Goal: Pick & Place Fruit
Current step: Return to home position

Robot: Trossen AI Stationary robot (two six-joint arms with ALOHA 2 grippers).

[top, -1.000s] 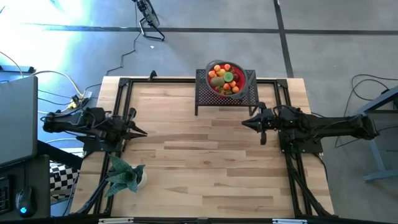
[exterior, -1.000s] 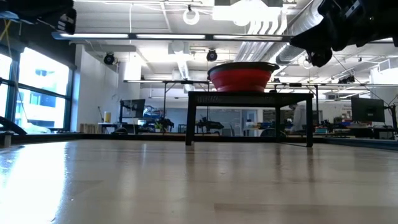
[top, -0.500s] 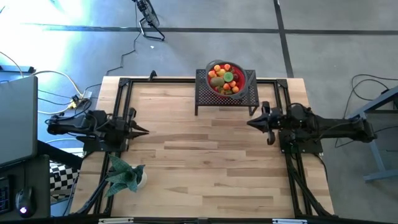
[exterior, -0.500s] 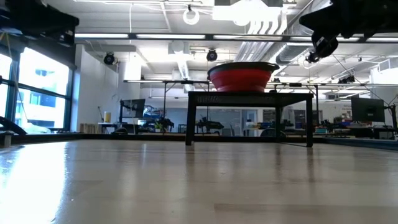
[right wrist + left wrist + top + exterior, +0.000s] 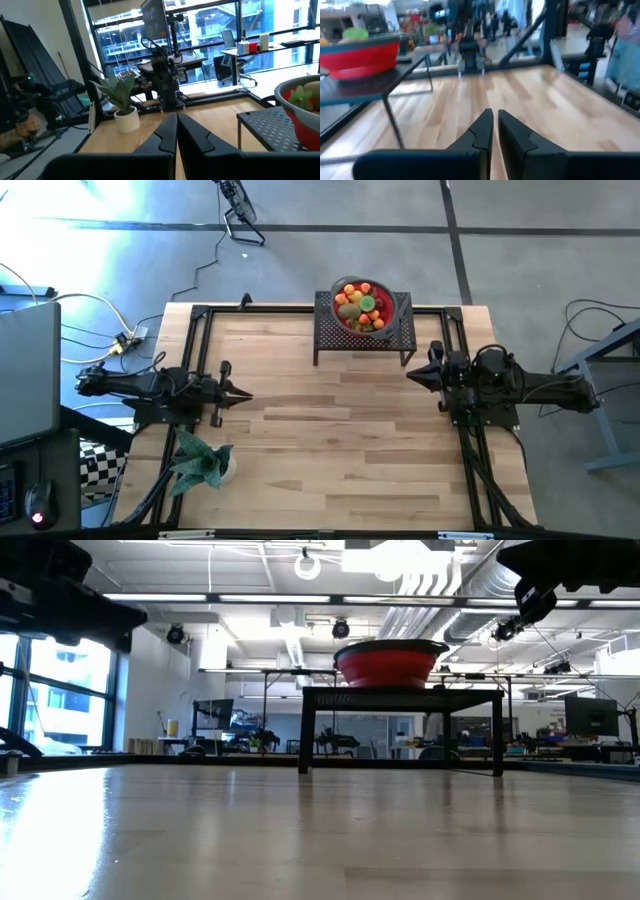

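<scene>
The fruit (image 5: 361, 306), small orange, green, brown and red pieces, lies heaped in a red bowl (image 5: 397, 305) with a grey rim. The bowl stands on a black mesh stand (image 5: 333, 328) at the table's far edge. My left gripper (image 5: 246, 393) is shut and empty above the table's left side, pointing level toward the right. My right gripper (image 5: 411, 376) is shut and empty at the right side, pointing level toward the left, just near of the stand. In the wrist views both grippers (image 5: 495, 115) (image 5: 176, 117) show their fingers together with nothing between them.
A green leafy plant in a white pot (image 5: 205, 464) stands at the near left corner. Black frame rails (image 5: 199, 340) run along the table's left, right and far sides. Bare wood (image 5: 330, 440) spreads between the arms.
My left gripper has sunk and gone a little toward the table's right. My right gripper has drawn back toward the table's right edge and risen slightly. Both stay shut. The bowl and the fruit have not moved.
</scene>
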